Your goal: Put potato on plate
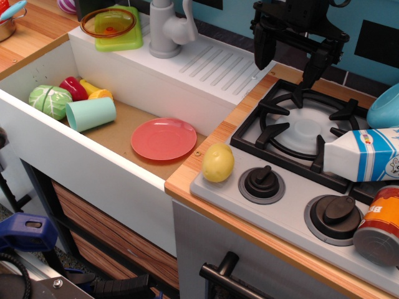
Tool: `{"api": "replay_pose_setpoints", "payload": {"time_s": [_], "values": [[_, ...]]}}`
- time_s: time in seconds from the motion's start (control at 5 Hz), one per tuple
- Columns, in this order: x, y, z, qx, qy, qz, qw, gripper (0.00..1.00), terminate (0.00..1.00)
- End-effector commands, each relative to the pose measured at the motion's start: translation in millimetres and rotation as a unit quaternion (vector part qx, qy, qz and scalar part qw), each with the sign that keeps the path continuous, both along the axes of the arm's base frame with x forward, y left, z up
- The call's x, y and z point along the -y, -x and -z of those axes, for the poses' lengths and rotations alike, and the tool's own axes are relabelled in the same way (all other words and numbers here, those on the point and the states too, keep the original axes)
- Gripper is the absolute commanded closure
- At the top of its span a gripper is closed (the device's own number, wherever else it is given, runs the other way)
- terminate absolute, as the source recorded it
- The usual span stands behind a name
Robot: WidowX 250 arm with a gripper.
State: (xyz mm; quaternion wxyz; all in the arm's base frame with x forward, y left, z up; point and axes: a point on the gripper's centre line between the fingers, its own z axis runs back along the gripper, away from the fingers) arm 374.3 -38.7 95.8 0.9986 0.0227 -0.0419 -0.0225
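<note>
The pale-yellow potato (218, 163) stands on the front left corner of the grey stove top, at the wooden counter edge. The salmon-red plate (164, 138) lies flat and empty on the sink floor, just left of the potato and lower. My black gripper (287, 62) hangs above the back left of the stove burner, well behind and above the potato. Its two fingers are spread apart with nothing between them.
A green cabbage (50, 101), a mint cup (91, 114) and red and yellow-orange pieces lie at the sink's left. An orange bowl (108, 22) and a grey faucet (167, 28) stand behind. A milk carton (365, 154), a can (381, 225) and stove knobs (262, 182) are at the right.
</note>
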Motion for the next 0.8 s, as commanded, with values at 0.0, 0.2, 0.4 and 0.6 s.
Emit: {"api": "replay_pose_setpoints", "payload": {"time_s": [0.0,0.2,0.4,0.6], "values": [[0.0,0.0,0.0,0.000,0.000,0.000,1.0000,0.00,0.00],[0.5,31.5,-12.1,0.003,-0.014,-0.046,0.9989,0.00,0.00],[-3.0,66.6,-15.5,0.014,-0.022,-0.091,0.9956,0.00,0.00],[-8.1,91.2,-12.4,0.012,-0.016,-0.114,0.9933,0.00,0.00]]}}
